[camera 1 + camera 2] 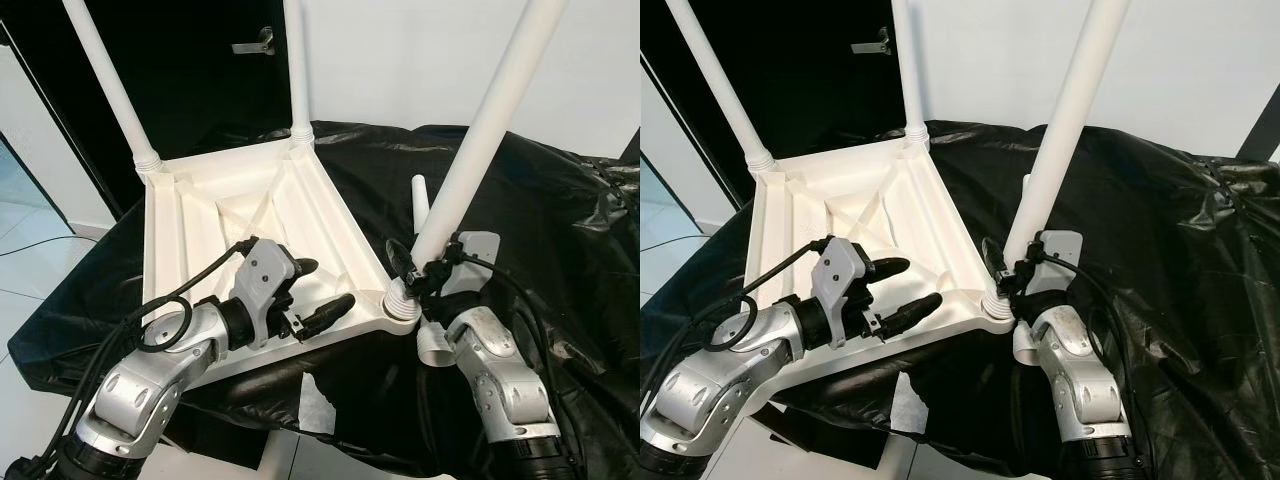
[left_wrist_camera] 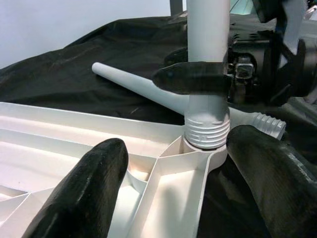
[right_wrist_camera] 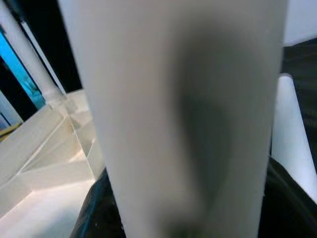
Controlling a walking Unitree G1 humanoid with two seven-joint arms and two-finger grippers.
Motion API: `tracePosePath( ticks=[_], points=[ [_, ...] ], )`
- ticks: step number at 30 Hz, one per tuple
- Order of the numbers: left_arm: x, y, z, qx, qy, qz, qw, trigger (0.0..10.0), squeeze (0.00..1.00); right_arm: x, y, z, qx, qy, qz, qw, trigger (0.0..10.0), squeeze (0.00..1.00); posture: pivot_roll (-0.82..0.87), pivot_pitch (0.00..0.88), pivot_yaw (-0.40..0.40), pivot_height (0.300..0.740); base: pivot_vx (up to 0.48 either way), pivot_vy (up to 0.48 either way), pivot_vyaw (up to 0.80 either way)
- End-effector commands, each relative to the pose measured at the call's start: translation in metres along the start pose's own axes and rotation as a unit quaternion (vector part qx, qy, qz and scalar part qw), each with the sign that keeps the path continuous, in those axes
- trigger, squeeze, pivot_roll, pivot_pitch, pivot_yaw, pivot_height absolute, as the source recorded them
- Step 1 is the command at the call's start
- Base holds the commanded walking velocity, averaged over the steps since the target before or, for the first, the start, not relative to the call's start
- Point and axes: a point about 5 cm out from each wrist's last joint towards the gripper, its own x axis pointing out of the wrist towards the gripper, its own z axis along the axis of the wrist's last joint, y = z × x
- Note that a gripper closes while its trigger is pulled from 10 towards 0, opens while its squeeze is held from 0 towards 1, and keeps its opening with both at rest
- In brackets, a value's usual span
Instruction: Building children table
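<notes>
A white plastic children's table point(image 1: 250, 200) lies upside down on a black sheet point(image 1: 540, 220). Two white legs point(image 1: 115, 85) stand screwed into its far corners. A third leg point(image 1: 480, 130) stands in the near right corner socket point(image 1: 403, 303), and my right gripper point(image 1: 425, 265) is shut on it just above the threads. A fourth leg point(image 2: 133, 84) lies loose on the sheet behind that corner. My left gripper point(image 1: 315, 290) is open at the table's near rim, one finger point(image 2: 84, 193) over the ribbed underside and the other finger point(image 2: 272, 178) outside the rim.
The sheet covers a low surface that drops off at the near and left sides. A dark door with a handle point(image 1: 255, 42) and a white wall stand behind. A white scrap point(image 1: 318, 400) hangs below the table's front edge. Pale floor point(image 1: 30, 230) shows at the left.
</notes>
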Motion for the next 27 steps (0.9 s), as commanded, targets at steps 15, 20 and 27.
tracePosePath(
  ticks=[15, 20, 27],
  points=[
    [-0.004, 0.000, 0.007, 0.018, -0.005, -0.040, 0.999, 10.0, 0.00, -0.022, 0.001, -0.044, -0.109, 0.073, 0.040, 0.991, 10.0, 0.00, 0.03, 0.000, 0.039, 0.740, 0.000, 0.000, 0.00],
    [-0.005, 0.001, 0.008, 0.020, -0.006, -0.041, 0.999, 10.0, 0.00, -0.024, 0.001, -0.046, -0.116, 0.073, 0.045, 0.989, 10.0, 0.00, 0.02, 0.000, 0.042, 0.740, 0.000, 0.000, 0.00],
    [-0.004, 0.000, 0.009, 0.023, -0.007, -0.045, 0.999, 10.0, 0.00, -0.029, 0.009, -0.051, -0.186, 0.066, 0.099, 0.975, 10.0, 0.00, 0.03, 0.000, 0.042, 0.740, 0.000, 0.000, 0.00]
  ],
)
